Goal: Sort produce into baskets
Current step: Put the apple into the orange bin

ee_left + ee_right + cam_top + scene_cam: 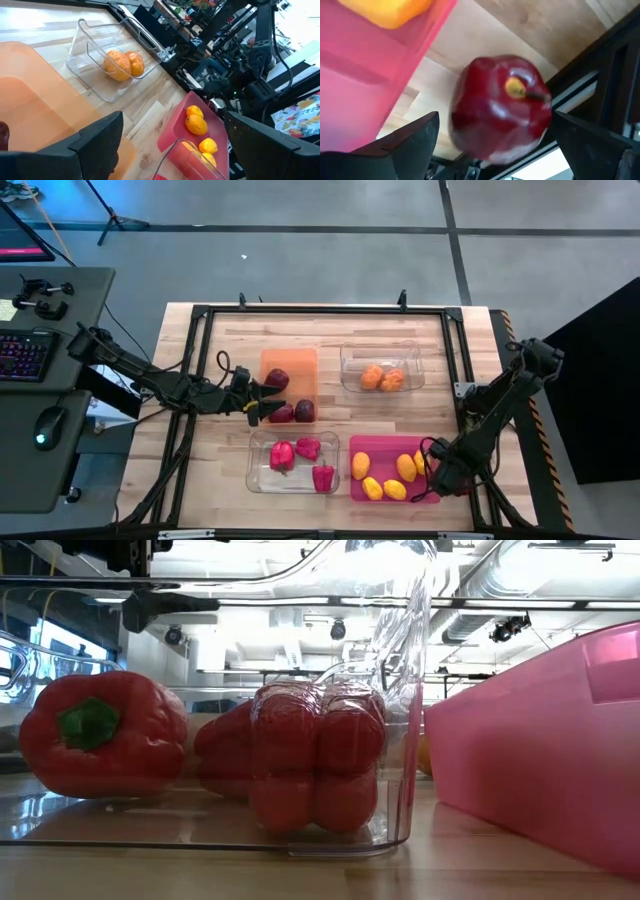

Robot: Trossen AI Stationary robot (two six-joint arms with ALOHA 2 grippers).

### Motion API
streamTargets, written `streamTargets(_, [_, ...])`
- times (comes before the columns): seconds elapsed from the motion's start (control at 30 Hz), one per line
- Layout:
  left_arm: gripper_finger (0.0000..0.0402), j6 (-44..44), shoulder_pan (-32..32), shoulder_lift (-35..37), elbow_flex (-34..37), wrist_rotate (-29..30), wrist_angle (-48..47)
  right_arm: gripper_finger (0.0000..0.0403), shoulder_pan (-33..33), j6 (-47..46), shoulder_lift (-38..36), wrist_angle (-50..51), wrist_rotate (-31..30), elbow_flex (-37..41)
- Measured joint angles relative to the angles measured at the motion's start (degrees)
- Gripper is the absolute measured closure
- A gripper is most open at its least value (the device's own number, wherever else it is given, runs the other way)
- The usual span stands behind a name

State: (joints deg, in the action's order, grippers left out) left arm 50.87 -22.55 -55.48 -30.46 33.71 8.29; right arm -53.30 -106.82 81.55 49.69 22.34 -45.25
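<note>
By pink basket (392, 481) edge, right gripper (492, 145) jaws spread round maroon apple (500, 107), stem toward cam

A robotics lab, as we read it.
We see a wooden tabletop (330, 320) boxed by a black frame on a grey concrete floor (300, 260), an operator desk with a backlit keyboard (22, 355) and mouse (48, 426) beside it, and exposed ceiling ducts (480, 600) beyond.
</note>
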Motion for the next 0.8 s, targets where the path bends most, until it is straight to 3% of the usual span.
streamTargets(0.3, [0.0066, 0.0, 0.0, 0.0, 0.0, 0.0, -0.8, 0.0031, 0.0, 0.4, 5.1, -1.6, 0.5, -0.1])
streamTargets(0.6, [0.0066, 0.1, 0.0, 0.0, 0.0, 0.0, -0.8, 0.0035, 0.0, 1.1, 5.4, -2.8, -0.6, 0.0])
streamTargets(0.7, [0.0066, 0.1, 0.0, 0.0, 0.0, 0.0, -0.8, 0.006, 0.0, 1.8, 5.5, -1.9, 1.2, -0.1])
streamTargets(0.8, [0.0066, 0.3, 0.0, 0.0, 0.0, 0.0, -0.8, 0.0109, -0.1, 3.1, 5.5, 1.8, 0.7, -1.8])
